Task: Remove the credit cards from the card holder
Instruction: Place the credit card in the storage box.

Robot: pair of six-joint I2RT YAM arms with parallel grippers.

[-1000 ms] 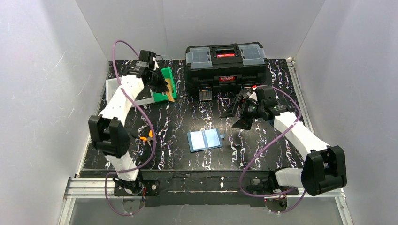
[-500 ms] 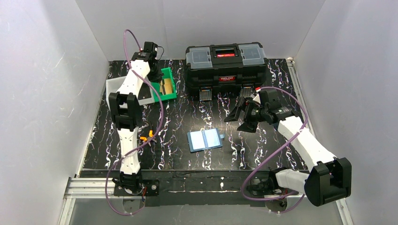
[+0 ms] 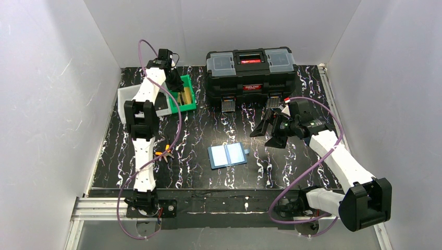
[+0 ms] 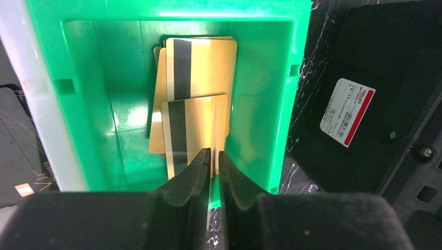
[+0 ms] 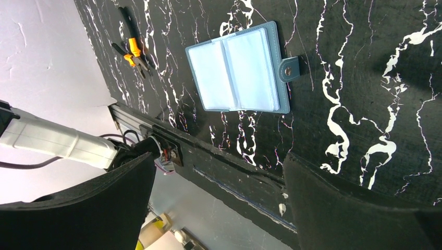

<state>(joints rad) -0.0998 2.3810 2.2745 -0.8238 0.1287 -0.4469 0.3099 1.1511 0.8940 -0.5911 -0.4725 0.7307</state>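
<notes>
The card holder (image 3: pixel 228 154) lies open on the black table, light blue panels up; it also shows in the right wrist view (image 5: pixel 240 70). My left gripper (image 3: pixel 177 86) hangs over the green bin (image 3: pixel 188 100). In the left wrist view its jaws (image 4: pixel 214 153) are starting to let go of a thin orange-tan credit card (image 4: pixel 215 125) held edge-on above the bin (image 4: pixel 263 114). Gold-tan cards (image 4: pixel 206 65) with dark stripes lie flat in the bin. A dark card (image 4: pixel 15 135) lies in the white tray to the left. My right gripper (image 3: pixel 268 130) is open and empty, raised to the right of the holder (image 5: pixel 219 172).
A big black toolbox (image 3: pixel 249 70) stands at the back centre, close to the right of the green bin (image 4: pixel 365 104). A white tray (image 3: pixel 122 99) adjoins the bin's left side. Orange-handled pliers (image 3: pixel 162 152) lie left of the holder (image 5: pixel 133 49).
My left arm has swung down and back, bringing its gripper with the tan card over the green bin. My right gripper has shifted slightly, still open beside the holder.
</notes>
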